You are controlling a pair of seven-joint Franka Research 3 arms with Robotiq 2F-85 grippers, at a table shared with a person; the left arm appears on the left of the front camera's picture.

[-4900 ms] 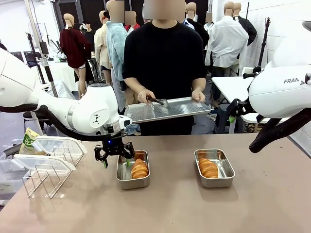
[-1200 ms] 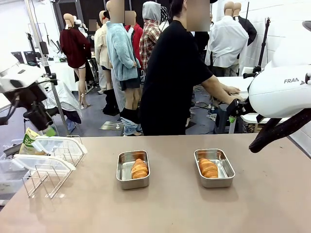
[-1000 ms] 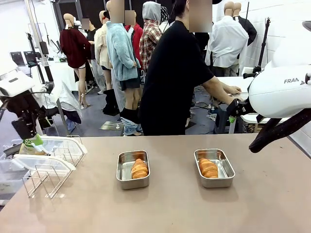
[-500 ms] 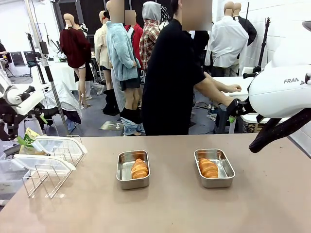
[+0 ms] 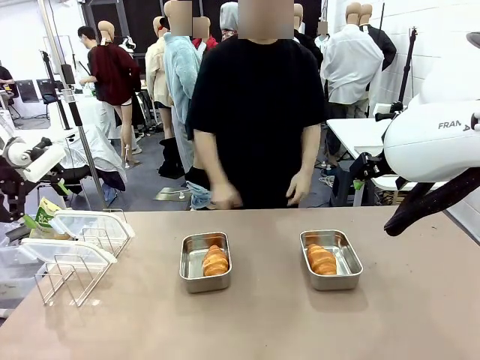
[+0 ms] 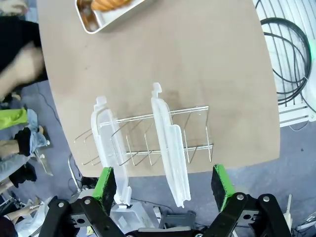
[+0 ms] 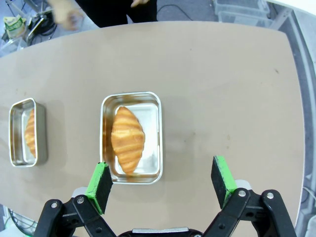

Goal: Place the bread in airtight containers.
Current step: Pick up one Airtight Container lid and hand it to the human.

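Two airtight containers stand uncovered on the brown table, the left one [image 5: 187,264] and the right one [image 5: 347,260]. Each holds one bread roll: the left roll [image 5: 215,261] and the right roll [image 5: 322,259]. My right gripper [image 7: 161,182] hangs open high above the table, just off the near rim of the right container [image 7: 154,133] with its bread [image 7: 127,138]. My left gripper [image 6: 163,183] is open over the table's left edge, above two clear lids [image 6: 170,148] standing in a wire rack [image 6: 197,131]. A corner of the left container [image 6: 106,15] shows at the top of that view.
A person in a black shirt [image 5: 255,112] stands at the far edge, hands [image 5: 225,196] hanging just behind the table. The wire rack [image 5: 75,274] with lids occupies the far left corner. My right arm [image 5: 435,142] hangs at the right side. Cables [image 6: 291,59] lie on the floor.
The person has turned from the side table to face my table, hands now empty and lowered. My left arm has swung farther left and higher beside the rack. The right arm has stayed still.
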